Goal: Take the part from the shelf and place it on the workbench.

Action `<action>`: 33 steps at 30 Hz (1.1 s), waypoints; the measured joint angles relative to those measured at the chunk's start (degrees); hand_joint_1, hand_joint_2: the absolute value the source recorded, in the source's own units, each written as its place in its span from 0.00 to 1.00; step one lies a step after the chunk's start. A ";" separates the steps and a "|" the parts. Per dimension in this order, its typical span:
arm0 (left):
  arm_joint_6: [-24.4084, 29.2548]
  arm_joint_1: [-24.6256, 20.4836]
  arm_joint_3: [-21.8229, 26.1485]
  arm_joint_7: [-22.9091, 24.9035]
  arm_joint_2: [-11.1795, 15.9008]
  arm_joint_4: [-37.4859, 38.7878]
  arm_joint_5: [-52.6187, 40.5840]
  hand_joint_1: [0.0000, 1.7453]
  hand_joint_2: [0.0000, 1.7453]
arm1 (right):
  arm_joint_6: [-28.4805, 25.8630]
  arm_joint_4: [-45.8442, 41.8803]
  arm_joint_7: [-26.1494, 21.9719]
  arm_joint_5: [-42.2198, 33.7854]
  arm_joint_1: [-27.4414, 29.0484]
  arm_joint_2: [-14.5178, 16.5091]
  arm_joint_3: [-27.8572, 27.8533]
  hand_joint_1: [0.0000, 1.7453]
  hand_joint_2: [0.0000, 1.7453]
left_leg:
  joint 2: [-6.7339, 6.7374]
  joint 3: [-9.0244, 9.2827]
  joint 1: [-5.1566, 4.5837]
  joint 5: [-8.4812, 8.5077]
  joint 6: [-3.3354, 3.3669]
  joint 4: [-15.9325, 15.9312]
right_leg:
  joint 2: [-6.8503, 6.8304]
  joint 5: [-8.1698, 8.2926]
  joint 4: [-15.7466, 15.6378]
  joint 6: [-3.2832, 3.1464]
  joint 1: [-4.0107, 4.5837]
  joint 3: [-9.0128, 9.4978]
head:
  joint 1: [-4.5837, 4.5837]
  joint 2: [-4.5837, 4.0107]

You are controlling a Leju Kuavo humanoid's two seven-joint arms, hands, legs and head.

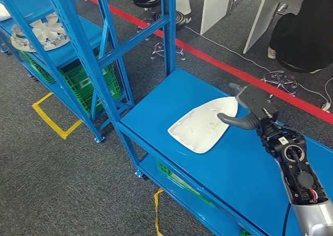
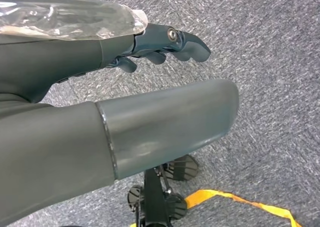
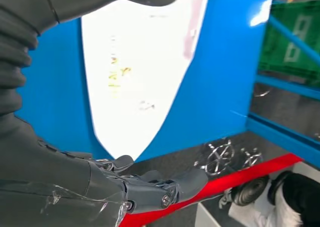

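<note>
Head view: the white part [image 1: 204, 124] lies flat on the blue shelf [image 1: 251, 168], right hand [image 1: 245, 111] spread at its far edge. Left wrist: left hand [image 2: 158, 42] hangs empty, fingers loosely extended. Right wrist: fingers [image 3: 166, 184] off the part [image 3: 132, 72]. Looks a light, stiff, slick shell; grip the rim.

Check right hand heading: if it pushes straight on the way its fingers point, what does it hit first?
Probably the white part. The right hand sits at its far corner, thumb over the edge, pointing across it along the blue shelf. Whether it already touches is unclear.
</note>
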 joint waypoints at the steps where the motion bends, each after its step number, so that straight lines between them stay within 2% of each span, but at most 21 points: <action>1: -0.03 0.01 0.00 0.00 0.03 0.00 0.02 0.00 0.00 | -0.05 0.10 0.00 0.74 0.02 -0.14 0.21 0.00 1.00 | 0.00 0.00 -0.01 0.00 0.00 0.00 | 0.00 0.00 0.00 0.00 0.00 0.00 | 0.00 0.00; 7: -0.20 -0.08 0.00 0.01 0.12 0.00 -0.02 0.00 0.00 | -0.02 0.97 0.24 4.90 -0.42 -0.73 1.51 0.00 1.00 | 0.00 0.00 -0.01 0.00 0.00 0.00 | 0.00 0.00 0.00 0.00 0.00 0.01 | -0.01 0.00; 15: -0.32 -0.76 0.00 0.21 0.08 0.00 -0.28 0.00 0.00 | 3.78 4.97 -0.31 7.77 -3.32 -0.94 6.37 0.00 1.00 | 0.00 0.01 0.01 0.01 0.00 0.00 | 0.00 0.00 0.00 0.00 0.03 0.01 | -0.04 0.00; 23: -0.33 -1.30 -0.01 0.45 -0.07 0.00 -0.57 0.00 0.00 | 4.29 7.32 -0.05 7.15 -5.24 -0.93 12.36 0.00 1.00 | -0.01 0.00 0.01 0.00 0.00 0.00 | -0.01 0.00 0.00 0.00 0.02 0.03 | -0.03 0.00; 33: -0.26 -1.58 -0.06 0.53 -0.14 0.00 -0.58 0.00 0.00 | 5.07 6.62 1.62 2.55 -7.03 -0.90 18.71 0.00 1.00 | -0.01 0.01 0.01 0.01 0.00 0.00 | -0.01 0.00 0.00 0.00 0.02 0.03 | -0.05 0.00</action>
